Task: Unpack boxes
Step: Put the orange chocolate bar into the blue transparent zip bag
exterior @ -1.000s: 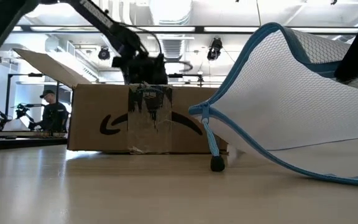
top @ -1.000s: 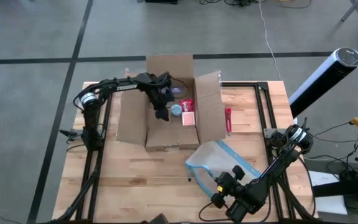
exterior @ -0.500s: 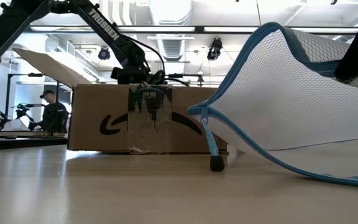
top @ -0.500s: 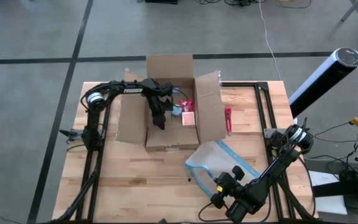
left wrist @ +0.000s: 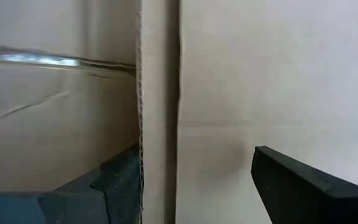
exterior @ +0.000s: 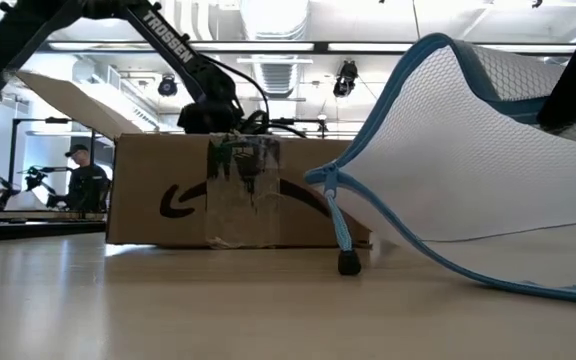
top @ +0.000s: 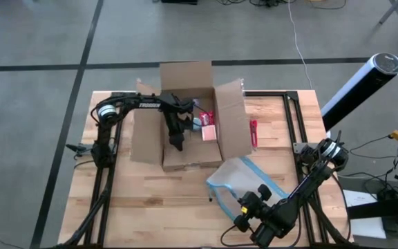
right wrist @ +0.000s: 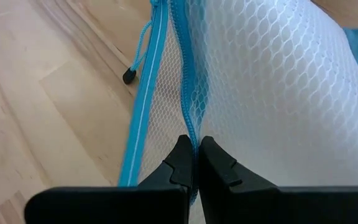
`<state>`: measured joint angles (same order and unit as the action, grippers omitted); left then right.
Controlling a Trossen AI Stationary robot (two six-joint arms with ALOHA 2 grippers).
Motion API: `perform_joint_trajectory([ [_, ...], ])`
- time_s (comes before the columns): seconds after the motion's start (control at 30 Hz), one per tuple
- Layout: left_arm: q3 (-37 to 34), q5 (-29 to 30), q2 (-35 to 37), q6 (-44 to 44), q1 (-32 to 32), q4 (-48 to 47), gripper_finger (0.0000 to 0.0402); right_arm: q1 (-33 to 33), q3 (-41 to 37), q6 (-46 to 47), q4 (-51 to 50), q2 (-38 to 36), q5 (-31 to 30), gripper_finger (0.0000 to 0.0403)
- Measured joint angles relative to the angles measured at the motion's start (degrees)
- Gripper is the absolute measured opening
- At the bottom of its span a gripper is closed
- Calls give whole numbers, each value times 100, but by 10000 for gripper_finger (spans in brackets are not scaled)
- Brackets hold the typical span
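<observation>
High view: an open cardboard box (top: 188, 117) sits at upper centre of the wooden surface (top: 157, 200), its flaps spread toward the frame's top, left and right. Inside, at its right half, lie a pink packet (top: 208, 131) and a small blue-white round item (top: 196, 124). A small red tool (top: 253, 133) lies just right of the right flap. A mesh pouch with blue edge (top: 244, 183) lies below and right of the box, near its lower right corner. The left claw (top: 176, 140) reaches down into the box's left half. The right claw (top: 249, 207) sits at lower right, at the pouch.

Low view: the box (exterior: 233, 190) stands left of centre, its taped wall facing the camera, long side running across the frame. The pouch (exterior: 468, 160) rises at right, covering the box's right end. A person (exterior: 86, 180) shows far left, behind.

Left wrist view: spread fingers (left wrist: 309, 186) face a cardboard wall with a vertical seam.

Right wrist view: fingers (right wrist: 219, 168) are pressed together on the pouch's zipper edge (right wrist: 188, 118).
</observation>
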<state>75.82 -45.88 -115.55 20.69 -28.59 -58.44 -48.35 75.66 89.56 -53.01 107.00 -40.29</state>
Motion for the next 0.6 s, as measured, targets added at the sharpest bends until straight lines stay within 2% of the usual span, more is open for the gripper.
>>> perform_joint_trajectory([
  [0.13,-19,-13,-1,2,199,-24,240,-1,0,0,6,0,0,0],
  [0.23,-13,-12,1,2,265,-34,209,-1,0,0,21,0,0,0],
  [0.37,19,-14,12,4,272,-56,131,-1,0,0,53,0,0,0],
  [0.5,21,-171,20,-36,222,-178,23,-1,0,0,136,0,0,0],
  [0.6,21,-172,52,-6,162,-372,5,1,0,0,142,0,-2,0],
])
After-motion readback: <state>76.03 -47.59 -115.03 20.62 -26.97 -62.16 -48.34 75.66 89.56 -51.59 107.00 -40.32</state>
